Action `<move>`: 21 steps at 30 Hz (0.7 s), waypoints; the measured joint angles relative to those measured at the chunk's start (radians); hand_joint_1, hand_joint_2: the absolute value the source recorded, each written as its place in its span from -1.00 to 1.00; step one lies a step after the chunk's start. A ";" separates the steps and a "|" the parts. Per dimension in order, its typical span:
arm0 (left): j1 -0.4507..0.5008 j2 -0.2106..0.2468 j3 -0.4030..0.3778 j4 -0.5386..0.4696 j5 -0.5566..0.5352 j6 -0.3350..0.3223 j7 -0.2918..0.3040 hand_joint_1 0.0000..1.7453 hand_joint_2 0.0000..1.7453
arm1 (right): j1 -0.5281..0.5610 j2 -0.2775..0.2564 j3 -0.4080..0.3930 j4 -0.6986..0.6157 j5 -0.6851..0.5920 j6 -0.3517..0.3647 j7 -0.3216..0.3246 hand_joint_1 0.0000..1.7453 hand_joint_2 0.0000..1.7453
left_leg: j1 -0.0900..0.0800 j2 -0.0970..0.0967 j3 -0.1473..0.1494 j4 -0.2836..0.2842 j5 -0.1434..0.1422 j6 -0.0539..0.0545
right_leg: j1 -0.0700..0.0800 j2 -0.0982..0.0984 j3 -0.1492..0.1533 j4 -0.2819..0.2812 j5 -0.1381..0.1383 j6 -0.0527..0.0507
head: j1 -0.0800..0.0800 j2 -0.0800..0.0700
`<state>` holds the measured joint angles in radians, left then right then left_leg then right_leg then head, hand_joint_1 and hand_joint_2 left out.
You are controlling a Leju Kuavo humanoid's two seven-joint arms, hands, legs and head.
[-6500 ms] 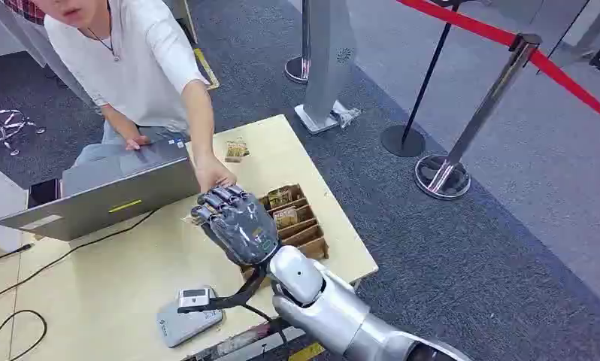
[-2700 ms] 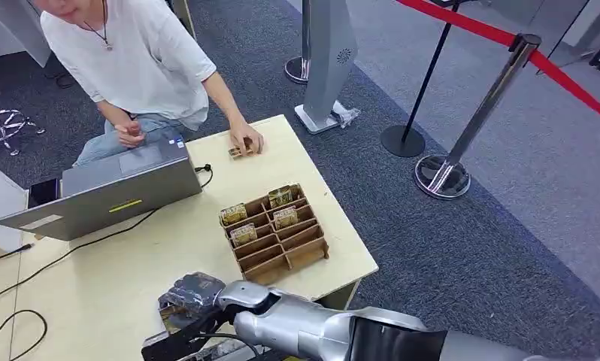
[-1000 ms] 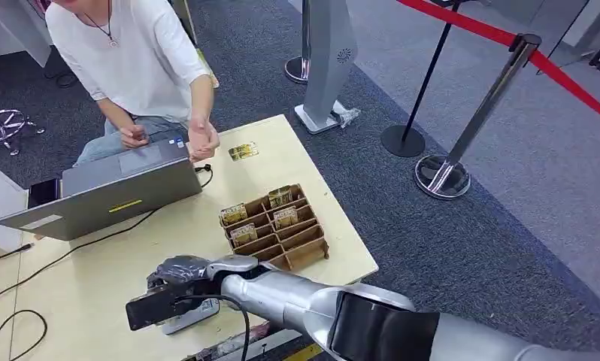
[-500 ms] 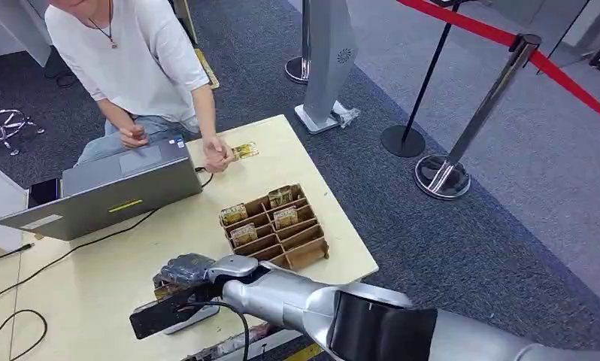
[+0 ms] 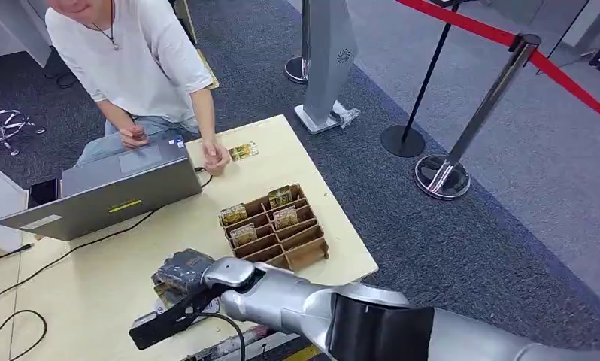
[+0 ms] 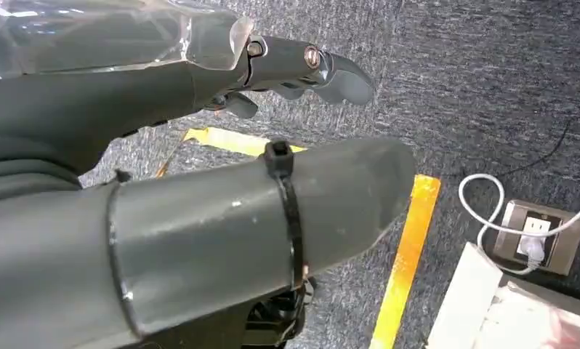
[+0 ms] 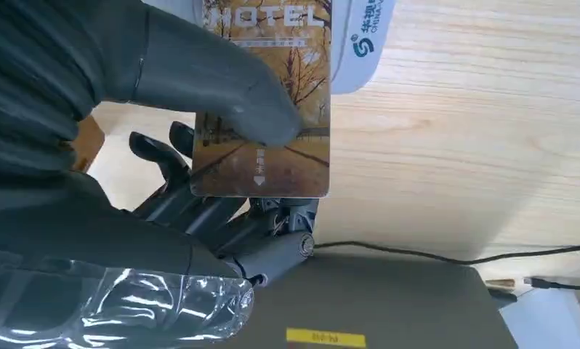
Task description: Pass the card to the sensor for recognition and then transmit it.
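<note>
the right robot hand (image 7: 200,145) pinched a hotel card (image 7: 267,102) between thumb and fingers, holding it just over the white card sensor (image 7: 363,40) at the near edge of the wooden surface (image 7: 476,131). the left robot hand (image 6: 200,182) hung over carpet, fingers apart, holding nothing.

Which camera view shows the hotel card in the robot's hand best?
The right wrist view: the hotel card is close, its print readable, pinched by the right hand. The head view has that hand covering it. The left wrist view looks at floor.

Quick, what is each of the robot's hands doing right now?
Left hand: holds nothing, fingers apart, hanging over the floor.
Right hand: holds a hotel card between thumb and fingers, over the table.
</note>
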<state>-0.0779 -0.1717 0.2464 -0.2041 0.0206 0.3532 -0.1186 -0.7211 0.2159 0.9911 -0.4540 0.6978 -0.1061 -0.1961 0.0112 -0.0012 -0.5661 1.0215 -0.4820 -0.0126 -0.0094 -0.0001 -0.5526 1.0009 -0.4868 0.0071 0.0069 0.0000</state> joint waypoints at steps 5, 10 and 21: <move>0.000 0.000 -0.002 0.000 0.000 -0.005 -0.003 -1.00 -1.00 | -0.001 0.002 0.031 0.001 0.036 -0.010 0.020 1.00 1.00 | 0.000 0.000 0.000 0.000 0.000 0.000 | 0.000 0.000 0.000 0.000 0.000 0.000 | 0.000 0.000; 0.000 0.000 -0.005 0.000 -0.001 -0.006 -0.009 -1.00 -1.00 | -0.001 0.002 0.047 0.003 0.040 -0.014 0.028 1.00 1.00 | 0.000 0.000 0.000 0.000 0.000 0.000 | 0.000 0.000 0.000 0.000 0.000 0.000 | 0.000 0.000; -0.001 -0.002 -0.025 0.000 -0.017 -0.008 -0.018 -1.00 -1.00 | 0.005 -0.002 0.056 0.018 0.066 -0.034 0.045 1.00 1.00 | 0.000 0.000 0.001 0.000 0.000 0.000 | 0.000 0.000 0.000 0.000 0.000 0.000 | 0.000 0.000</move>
<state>-0.0794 -0.1732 0.2213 -0.2041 0.0034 0.3452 -0.1369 -0.7162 0.2144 1.0475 -0.4360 0.7636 -0.1399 -0.1511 0.0111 -0.0010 -0.5653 1.0217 -0.4820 -0.0126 -0.0095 0.0003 -0.5523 1.0008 -0.4866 0.0070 0.0069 0.0000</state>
